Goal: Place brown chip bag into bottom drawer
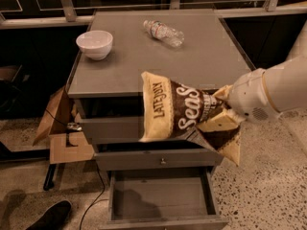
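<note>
Gripper jaws pinching brown chip bag rt end, above open bottom drawer.

My gripper pinches the right end of the brown chip bag and holds it in the air, in front of the grey cabinet at the height of its upper drawers. The bag hangs sideways with its lettering facing up. Below it the bottom drawer stands pulled out. On the cabinet top, a white bowl sits at the left and a clear plastic bottle lies near the back.
</note>
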Available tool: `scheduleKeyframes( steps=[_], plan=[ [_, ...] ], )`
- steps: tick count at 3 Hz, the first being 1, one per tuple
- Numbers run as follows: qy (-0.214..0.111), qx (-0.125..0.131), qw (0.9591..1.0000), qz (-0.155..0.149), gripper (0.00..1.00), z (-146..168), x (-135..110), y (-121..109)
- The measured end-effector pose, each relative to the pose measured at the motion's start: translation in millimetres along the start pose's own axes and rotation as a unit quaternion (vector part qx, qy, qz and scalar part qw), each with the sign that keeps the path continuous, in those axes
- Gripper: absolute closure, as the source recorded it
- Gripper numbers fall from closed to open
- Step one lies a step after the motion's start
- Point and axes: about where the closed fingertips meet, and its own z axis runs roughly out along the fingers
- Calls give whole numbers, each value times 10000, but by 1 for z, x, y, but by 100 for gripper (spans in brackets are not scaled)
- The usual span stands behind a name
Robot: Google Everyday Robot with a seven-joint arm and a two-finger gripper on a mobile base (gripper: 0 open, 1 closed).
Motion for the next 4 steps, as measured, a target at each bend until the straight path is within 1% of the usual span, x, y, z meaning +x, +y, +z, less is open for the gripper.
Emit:
scheduleKeyframes(
  steps=[1,2,3,4],
  plan=[
    [261,19,9994,-243,100,35,40,15],
    [288,23,9993,-255,100,37,41,16],
    [350,13,9986,-400,100,67,66,17],
    [347,-92,9982,-484,100,122,109,17]
  ],
)
